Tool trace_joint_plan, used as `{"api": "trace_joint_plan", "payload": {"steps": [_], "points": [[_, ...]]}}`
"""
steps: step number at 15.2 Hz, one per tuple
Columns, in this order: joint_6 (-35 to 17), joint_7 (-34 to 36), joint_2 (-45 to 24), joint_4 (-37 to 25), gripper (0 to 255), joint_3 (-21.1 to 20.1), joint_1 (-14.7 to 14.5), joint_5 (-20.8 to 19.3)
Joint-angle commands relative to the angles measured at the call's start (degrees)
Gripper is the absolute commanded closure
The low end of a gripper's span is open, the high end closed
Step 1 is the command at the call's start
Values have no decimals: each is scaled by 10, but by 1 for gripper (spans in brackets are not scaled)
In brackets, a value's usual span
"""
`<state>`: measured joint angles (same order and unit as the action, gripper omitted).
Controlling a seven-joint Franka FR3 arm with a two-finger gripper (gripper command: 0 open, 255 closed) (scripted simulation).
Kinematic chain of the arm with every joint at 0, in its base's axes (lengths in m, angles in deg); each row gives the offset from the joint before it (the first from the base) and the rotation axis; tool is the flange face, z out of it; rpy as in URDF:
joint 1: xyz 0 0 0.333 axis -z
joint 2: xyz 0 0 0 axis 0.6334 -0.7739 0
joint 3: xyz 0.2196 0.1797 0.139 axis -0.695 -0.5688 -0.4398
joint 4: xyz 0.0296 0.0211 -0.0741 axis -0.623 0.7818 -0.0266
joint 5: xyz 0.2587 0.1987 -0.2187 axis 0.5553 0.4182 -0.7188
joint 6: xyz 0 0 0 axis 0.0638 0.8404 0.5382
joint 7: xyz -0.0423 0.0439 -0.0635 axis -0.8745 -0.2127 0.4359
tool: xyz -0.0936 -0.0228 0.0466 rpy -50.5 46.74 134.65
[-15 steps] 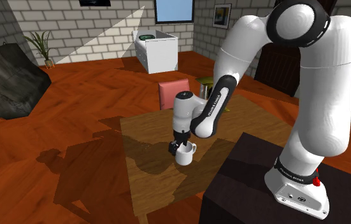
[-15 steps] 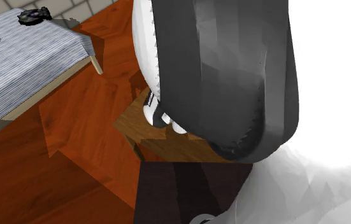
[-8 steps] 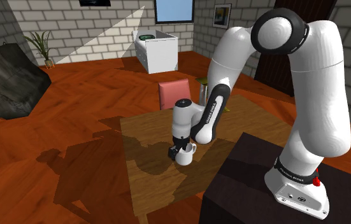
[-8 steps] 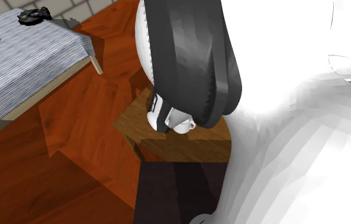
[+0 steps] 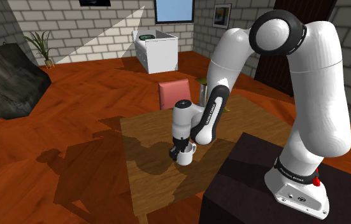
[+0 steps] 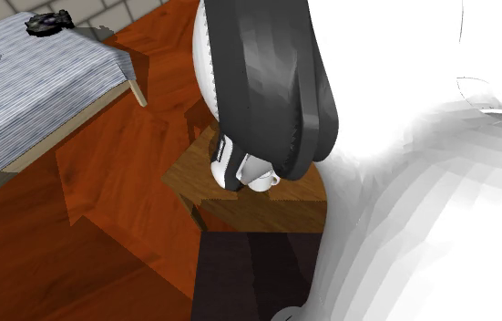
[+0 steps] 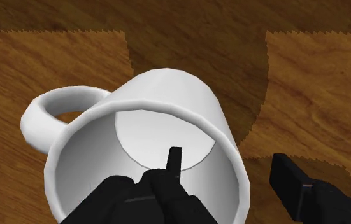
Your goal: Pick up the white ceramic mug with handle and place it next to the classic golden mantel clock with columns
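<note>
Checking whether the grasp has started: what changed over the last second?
The arm swung its upper links toward the shoulder view's left and the gripper eased lower, fingers open astride the wall of the white mug, not clasping. The mug stayed put on the wooden table.

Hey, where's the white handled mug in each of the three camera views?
Shoulder view: the white handled mug sits at centre, under the black gripper.
Second exterior view: mug just right of centre, beside the gripper.
Wrist view: mug's rim between the open fingers.
Shared landmark: the brown wooden table beneath it.
</note>
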<state>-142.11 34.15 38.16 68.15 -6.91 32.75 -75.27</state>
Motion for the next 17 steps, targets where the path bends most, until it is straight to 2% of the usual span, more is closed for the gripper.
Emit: {"api": "trace_joint_plan", "payload": {"steps": [1,9,17], "points": [[0,0,0,0,255,0,0,0],[0,0,0,0,255,0,0,0],[52,-34,71,20,255,-47,38,39]]}}
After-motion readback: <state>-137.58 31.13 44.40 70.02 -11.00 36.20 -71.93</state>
